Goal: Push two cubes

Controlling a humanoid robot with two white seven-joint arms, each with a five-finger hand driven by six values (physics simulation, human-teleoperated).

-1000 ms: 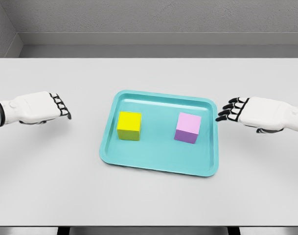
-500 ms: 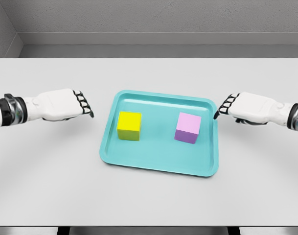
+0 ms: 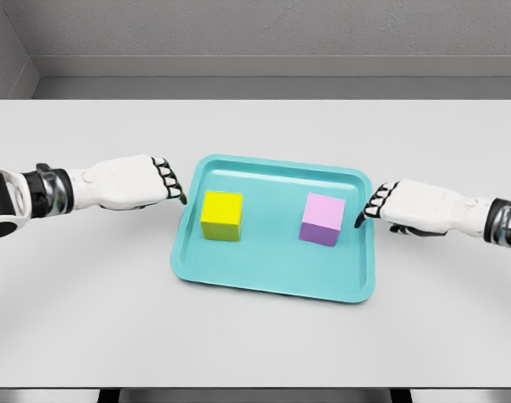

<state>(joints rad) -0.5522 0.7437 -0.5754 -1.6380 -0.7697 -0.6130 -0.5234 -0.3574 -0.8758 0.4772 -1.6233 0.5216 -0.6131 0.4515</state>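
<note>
1. Nearest me is the front edge of the plain pale-grey worktop (image 3: 255,344), bare on this side of the shallow teal plastic tray (image 3: 263,284) that sits at its middle.
2. On the tray, well apart, stand the two things to be pushed: a solid yellow cube (image 3: 222,215) on the tray's left half and a pale lilac cube (image 3: 323,218) on its right half, both flat on the tray floor and short of the rim.
3. The white left hand (image 3: 146,181) hangs just outside the tray's left rim, dark-tipped fingers (image 3: 173,186) bent downward and close together, gripping nothing and not touching the yellow cube.
4. The white right hand (image 3: 398,206) sits at the tray's right rim, fingertips close together and angled down over the edge, holding nothing, just beside the lilac cube; contact I cannot confirm.
5. Risks, as I judge them: fingers catching the raised rim would shove the whole tray; a push high on a cube could tip it; uneven pushes might drive a cube askew.
6. Beyond the tray the worktop runs back to a grey wall.
</note>
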